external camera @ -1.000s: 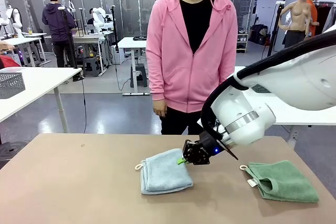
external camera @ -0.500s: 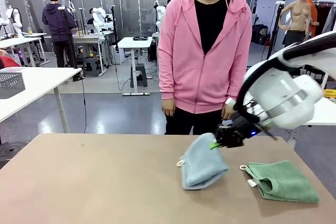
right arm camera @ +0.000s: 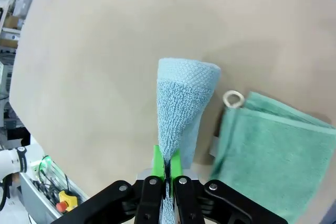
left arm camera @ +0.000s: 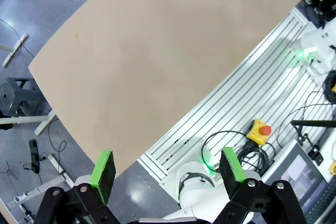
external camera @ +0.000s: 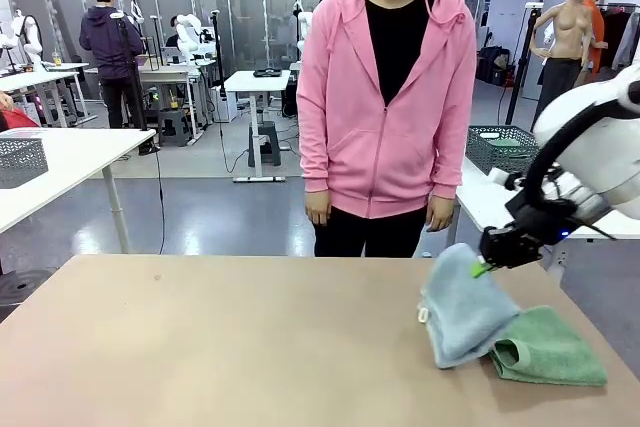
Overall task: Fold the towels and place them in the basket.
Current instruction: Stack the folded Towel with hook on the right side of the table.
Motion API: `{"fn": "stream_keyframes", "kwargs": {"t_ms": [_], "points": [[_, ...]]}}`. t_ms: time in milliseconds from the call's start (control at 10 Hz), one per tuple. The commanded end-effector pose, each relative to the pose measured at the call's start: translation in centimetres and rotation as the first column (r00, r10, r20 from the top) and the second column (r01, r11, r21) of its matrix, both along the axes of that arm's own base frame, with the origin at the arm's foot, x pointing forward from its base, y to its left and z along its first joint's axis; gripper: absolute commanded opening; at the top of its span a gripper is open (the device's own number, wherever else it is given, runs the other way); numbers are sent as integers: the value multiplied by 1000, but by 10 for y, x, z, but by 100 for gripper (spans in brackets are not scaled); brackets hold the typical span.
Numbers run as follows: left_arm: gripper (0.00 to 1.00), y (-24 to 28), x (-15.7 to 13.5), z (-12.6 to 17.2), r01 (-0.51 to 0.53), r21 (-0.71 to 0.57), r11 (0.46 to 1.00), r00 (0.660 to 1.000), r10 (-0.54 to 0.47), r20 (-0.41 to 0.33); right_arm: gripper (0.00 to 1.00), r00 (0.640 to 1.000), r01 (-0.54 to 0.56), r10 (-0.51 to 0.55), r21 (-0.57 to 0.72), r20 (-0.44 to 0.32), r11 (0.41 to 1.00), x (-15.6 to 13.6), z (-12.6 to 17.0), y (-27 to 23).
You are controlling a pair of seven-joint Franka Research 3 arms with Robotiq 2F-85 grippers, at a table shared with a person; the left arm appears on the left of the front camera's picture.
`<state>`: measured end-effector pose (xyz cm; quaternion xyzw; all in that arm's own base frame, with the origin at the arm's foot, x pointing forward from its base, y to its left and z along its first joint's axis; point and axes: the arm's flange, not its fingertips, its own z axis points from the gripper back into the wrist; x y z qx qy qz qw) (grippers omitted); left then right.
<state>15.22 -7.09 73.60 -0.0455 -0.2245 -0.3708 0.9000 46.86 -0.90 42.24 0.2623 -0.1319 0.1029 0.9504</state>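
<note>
Both towels are looking folded, and the right tool (external camera: 487, 265) is pinching the blue towel (external camera: 462, 312) over the green towel (external camera: 552, 349) on the surface (external camera: 200, 347), while the basket (external camera: 505, 147) is waiting beyond, not yet filled, and the left tool (left arm camera: 167, 169) is hanging spread.

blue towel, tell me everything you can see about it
The blue towel is a pale grey-blue terry cloth, folded, with a small white loop at one corner. The right gripper is shut on its upper edge, so it hangs tilted. Its lower part overlaps the folded green towel on the table.
</note>
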Motion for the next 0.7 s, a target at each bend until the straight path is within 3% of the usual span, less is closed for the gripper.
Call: {"fn": "stream_keyframes", "kwargs": {"t_ms": [0,400,600], "points": [[100,1,0,0,-5,5,1000,1000,5,-6,5,999,34,-35,-24,-33,999,0,17,-18],[100,1,0,0,-5,5,1000,1000,5,-6,5,997,37,-42,-88,-58,995,1,7,-61],[100,1,0,0,-5,5,1000,1000,5,-6,5,996,56,-69,-188,-64,981,6,-11,-77]]}}
